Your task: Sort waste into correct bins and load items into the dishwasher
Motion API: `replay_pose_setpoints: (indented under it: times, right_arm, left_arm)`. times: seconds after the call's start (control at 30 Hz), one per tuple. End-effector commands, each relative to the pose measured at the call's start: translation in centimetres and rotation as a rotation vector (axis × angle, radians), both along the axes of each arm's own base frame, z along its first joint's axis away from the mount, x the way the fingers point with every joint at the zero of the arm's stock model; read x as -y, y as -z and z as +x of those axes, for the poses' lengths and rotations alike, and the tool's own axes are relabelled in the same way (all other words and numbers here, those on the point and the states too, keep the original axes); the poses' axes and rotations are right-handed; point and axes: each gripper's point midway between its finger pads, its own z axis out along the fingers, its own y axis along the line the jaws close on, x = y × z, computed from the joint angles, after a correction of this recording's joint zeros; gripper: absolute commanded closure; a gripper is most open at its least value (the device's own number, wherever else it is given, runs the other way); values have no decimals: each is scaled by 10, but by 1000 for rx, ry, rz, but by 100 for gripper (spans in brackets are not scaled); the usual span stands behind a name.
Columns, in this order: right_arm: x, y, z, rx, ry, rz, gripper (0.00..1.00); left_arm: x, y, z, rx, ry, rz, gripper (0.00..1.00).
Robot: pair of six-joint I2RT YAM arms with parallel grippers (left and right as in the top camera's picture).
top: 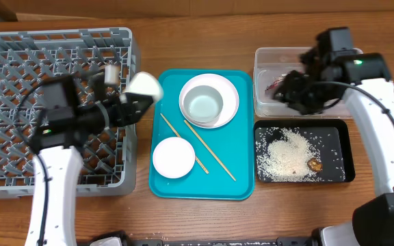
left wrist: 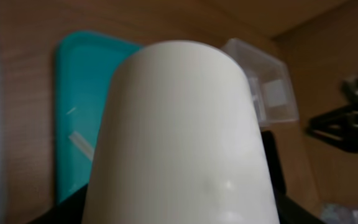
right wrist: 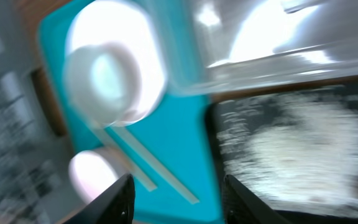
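- Cup (top: pixel 144 85): white, clamped in the left gripper (top: pixel 134 99), above the right edge of the grey rack (top: pixel 19 157).
- Right gripper (right wrist: pixel 178 182): fingers spread, nothing between them; the view is blurred, apparently over the clear tub (top: pixel 265 58).
- Rice (top: pixel 289 154): lies in the black tray (top: pixel 337 147).
- Chopsticks (top: pixel 207 150): on the teal tray (top: pixel 241 184).

A brown wooden table (top: pixel 183 34) carries four things. A large grey dish rack (top: pixel 5 82) sits at the left. A teal tray (top: pixel 238 150) lies in the middle. At the right, a clear tub (top: pixel 269 61) stands far, with a black tray (top: pixel 349 157) just near of it.
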Motion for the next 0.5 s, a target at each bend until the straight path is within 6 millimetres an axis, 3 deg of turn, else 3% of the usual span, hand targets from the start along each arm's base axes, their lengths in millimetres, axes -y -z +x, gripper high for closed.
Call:
replay_pose_setpoints:
  times: [0.0, 0.13, 0.2, 0.27, 0.47]
  right_arm:
    - [61, -23, -3, 94, 101, -198, 53]
    - [86, -32, -11, 100, 158, -212, 53]
    - [91, -31, -13, 88, 173, -212, 53]
    - [92, -30, -15, 82, 174, -212, 53]
    - [92, -30, -15, 81, 174, -212, 53]
  left_arm:
    - [-90, 8, -13, -81, -335, 254, 96]
    - [-162, 25, -54, -257, -615, 460, 96]
    - [-183, 32, -72, -339, -708, 526, 96]
    - [-191, 38, -82, -392, -738, 565, 96]
    - [-194, 59, -81, -475, -716, 566, 94]
